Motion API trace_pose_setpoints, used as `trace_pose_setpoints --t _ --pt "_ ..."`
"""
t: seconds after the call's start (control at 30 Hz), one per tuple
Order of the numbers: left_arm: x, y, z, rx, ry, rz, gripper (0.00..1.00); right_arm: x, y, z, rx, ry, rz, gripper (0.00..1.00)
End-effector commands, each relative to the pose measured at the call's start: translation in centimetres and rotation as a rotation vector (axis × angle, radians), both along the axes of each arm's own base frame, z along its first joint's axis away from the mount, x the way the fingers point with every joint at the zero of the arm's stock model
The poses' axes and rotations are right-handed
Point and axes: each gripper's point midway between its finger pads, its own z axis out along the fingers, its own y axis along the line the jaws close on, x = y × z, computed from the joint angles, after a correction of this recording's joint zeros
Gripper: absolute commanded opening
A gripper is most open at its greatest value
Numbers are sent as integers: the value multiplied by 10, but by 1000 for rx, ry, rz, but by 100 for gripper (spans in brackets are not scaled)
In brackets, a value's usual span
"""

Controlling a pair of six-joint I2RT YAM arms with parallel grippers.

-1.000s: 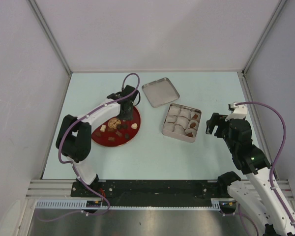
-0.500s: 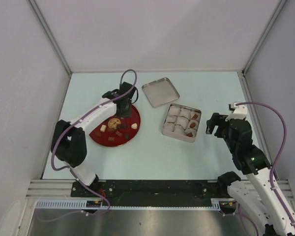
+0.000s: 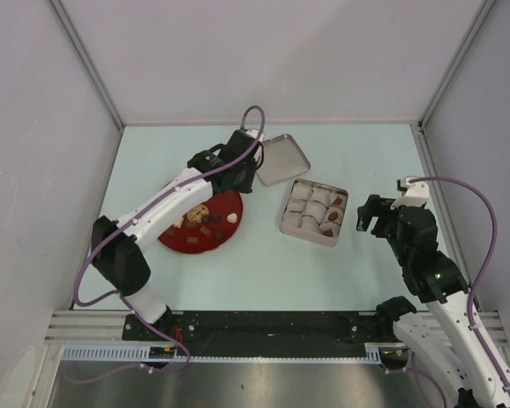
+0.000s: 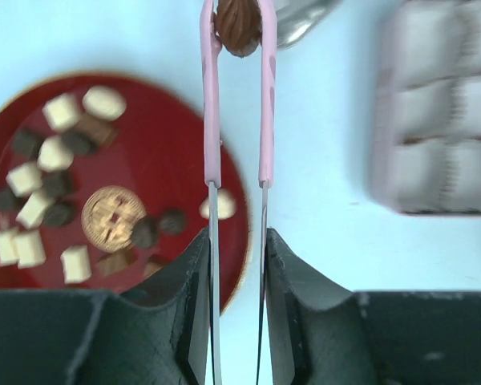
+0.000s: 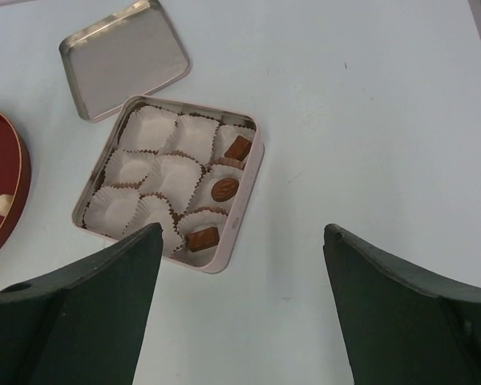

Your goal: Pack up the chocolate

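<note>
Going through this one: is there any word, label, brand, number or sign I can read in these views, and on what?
No text can be read in any view.
Round gold-brown piece on the red plate: embossed pattern, too blurred to read.
Round chocolate in the tin: stamped mark, too small to read.
Tin lid and pink tweezers: no marking visible.

The pale blue-green surface point(image 3: 323, 272) carries three items. A red plate point(image 3: 174, 240) lies left of centre. An open square tin point(image 3: 308, 237) lies to its right, apart from it. The lid point(image 3: 285, 160) lies just behind the tin, not touching it.
</note>
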Motion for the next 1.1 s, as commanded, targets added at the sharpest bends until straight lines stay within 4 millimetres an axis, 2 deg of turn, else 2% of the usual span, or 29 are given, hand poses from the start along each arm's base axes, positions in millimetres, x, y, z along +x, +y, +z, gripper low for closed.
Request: trace_pose_setpoints --t 0.0,0.07,0.1,0.23,0.4,0.5,0.7,1.07 --pt "-2 -60 33 -56 -84 -189 1 3 -4 15 3 -59 -19 86" --pt "-3 -80 41 -66 -107 -244 2 3 -4 15 5 -62 -20 86" --pt "-10 -94 41 -65 -108 -287 2 3 -4 14 2 -59 -22 86" --pt "-15 -135 36 -46 -128 -398 3 3 -5 16 3 -67 -25 86" --pt "-20 -171 27 -42 -132 -518 5 3 -6 16 1 -69 -32 86" --pt "-21 -183 13 -25 -115 -552 6 3 -7 16 -3 -71 -35 86" --pt "-13 -189 -14 50 -93 -572 11 4 -8 16 -5 -76 -39 86" --pt "-8 -196 -38 99 -64 -599 19 5 -10 15 -13 -75 -45 87"
